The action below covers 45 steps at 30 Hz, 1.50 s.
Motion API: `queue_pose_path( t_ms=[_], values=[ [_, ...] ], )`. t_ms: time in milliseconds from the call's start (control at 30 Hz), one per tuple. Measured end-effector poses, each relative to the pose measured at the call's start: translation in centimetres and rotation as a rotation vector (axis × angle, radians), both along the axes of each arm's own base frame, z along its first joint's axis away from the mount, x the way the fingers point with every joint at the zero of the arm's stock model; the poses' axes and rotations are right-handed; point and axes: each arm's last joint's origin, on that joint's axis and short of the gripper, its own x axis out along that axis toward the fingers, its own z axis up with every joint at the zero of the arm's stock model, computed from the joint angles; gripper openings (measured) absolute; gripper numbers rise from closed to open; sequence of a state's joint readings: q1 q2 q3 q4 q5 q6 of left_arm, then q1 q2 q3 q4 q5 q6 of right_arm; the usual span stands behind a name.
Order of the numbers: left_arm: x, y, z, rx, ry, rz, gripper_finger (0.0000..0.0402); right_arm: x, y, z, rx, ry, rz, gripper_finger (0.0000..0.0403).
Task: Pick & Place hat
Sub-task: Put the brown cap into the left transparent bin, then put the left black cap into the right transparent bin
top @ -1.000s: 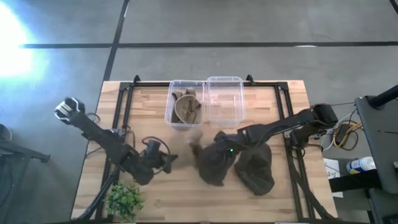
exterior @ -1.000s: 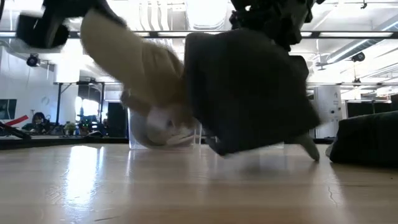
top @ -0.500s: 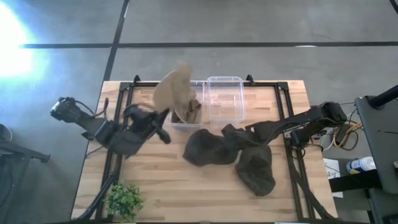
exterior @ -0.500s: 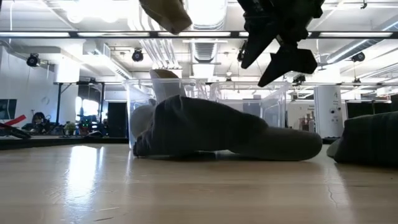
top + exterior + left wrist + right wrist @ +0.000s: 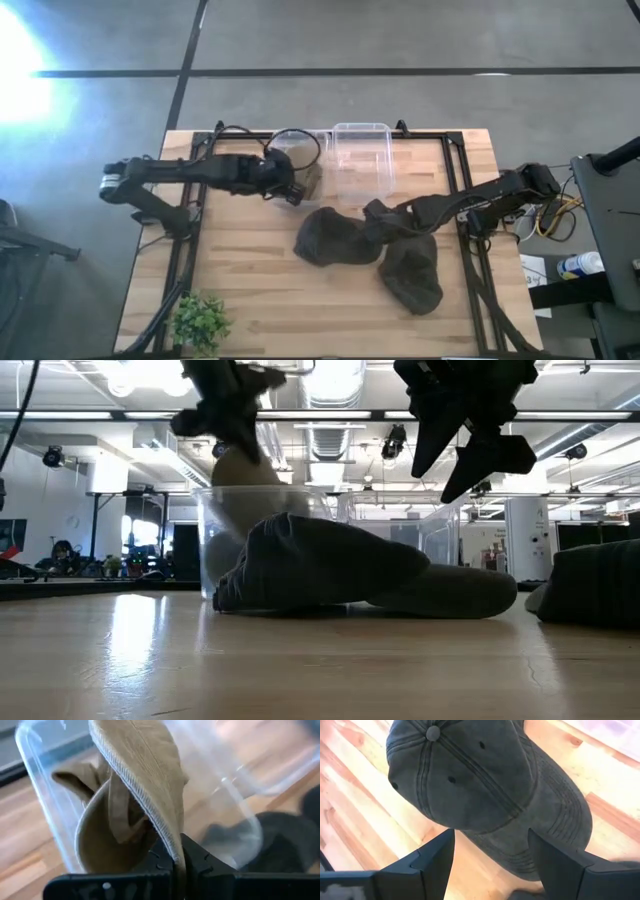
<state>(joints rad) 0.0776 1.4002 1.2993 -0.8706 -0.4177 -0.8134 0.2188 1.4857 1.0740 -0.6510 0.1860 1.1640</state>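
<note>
From where I stand, the placing step looks to be the one in hand. The left hand (image 5: 290, 183) hangs over the left clear plastic bin (image 5: 318, 138) at the far edge of the wooden bench (image 5: 250, 290), and it is pinched tight on the brim of a tan corduroy cap (image 5: 137, 780). In the left wrist view the cap dangles down into that bin, where a second tan cap (image 5: 75, 772) already lies against the wall. The low view shows the tan cap's crown just at the bin's rim.

I judge that the next move calls for the left fingers to part so the cap drops in, and then for the arm to lift straight clear without catching the bin's rim.

The right hand (image 5: 490, 851) hovers above a dark grey washed-cotton cap (image 5: 485, 790) that lies flat on the bench, near the middle. Its fingers are spread wide, one on each side of the cap's brim, and they hold nothing. Whether they touch the fabric I cannot tell. Another dark grey cap (image 5: 410, 270) lies just beside it, nearer the front edge. The right clear plastic bin (image 5: 362, 160) appears empty. A small green potted plant (image 5: 198, 320) sits at the front left corner.
</note>
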Motion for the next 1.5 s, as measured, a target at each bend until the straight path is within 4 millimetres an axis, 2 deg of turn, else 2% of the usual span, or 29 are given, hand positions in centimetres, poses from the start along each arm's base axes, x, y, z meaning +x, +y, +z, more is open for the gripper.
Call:
queue_pose_path(
  t_ms=[300,433,567,733,900,1000,1133,1200,1267,1367,1500],
  values=[
    [1.8,1.6,-2.6,-0.141,0.074,-0.035,0.0014,0.0,0.1,0.0,0.006,-0.003,-0.006,0.0247],
    [2.7,1.8,-3.8,-0.128,0.125,-0.062,0.0038,0.0,0.2,0.0,0.004,-0.004,0.001,0.0247],
    [2.8,1.7,-3.4,-0.07,0.102,-0.07,0.0069,-0.2,1.0,0.0,0.004,-0.003,0.027,0.0247],
    [1.6,1.6,-0.7,0.029,0.047,-0.066,0.0121,-0.8,2.4,-0.3,0.032,0.012,0.032,0.0247],
    [-0.2,0.8,3.8,0.12,-0.072,-0.054,0.0167,-2.0,3.5,-1.8,0.081,0.071,-0.051,0.0247],
    [-0.9,-0.6,6.6,0.125,-0.201,-0.113,0.0177,-3.0,4.0,-3.2,0.105,0.113,-0.11,0.0247],
    [-0.8,-4.1,8.3,0.081,-0.349,-0.322,0.0179,-4.2,4.3,-5.0,0.112,0.151,-0.181,0.0247],
    [-0.3,-6.2,7.8,0.066,-0.371,-0.394,0.0179,-4.6,4.2,-5.5,0.081,0.143,-0.218,0.0247],
    [0.5,-8.0,6.4,0.065,-0.339,-0.444,0.0179,-4.8,4.0,-6.1,0.06,0.121,-0.243,0.0247],
    [1.9,-10.1,2.9,0.058,-0.225,-0.498,0.0179,-4.8,3.7,-7.2,0.076,0.054,-0.25,0.0247],
    [3.8,-11.9,-2.0,0.052,-0.072,-0.53,0.0179,-5.0,3.4,-9.3,0.115,-0.067,-0.248,0.0247]
  ],
)
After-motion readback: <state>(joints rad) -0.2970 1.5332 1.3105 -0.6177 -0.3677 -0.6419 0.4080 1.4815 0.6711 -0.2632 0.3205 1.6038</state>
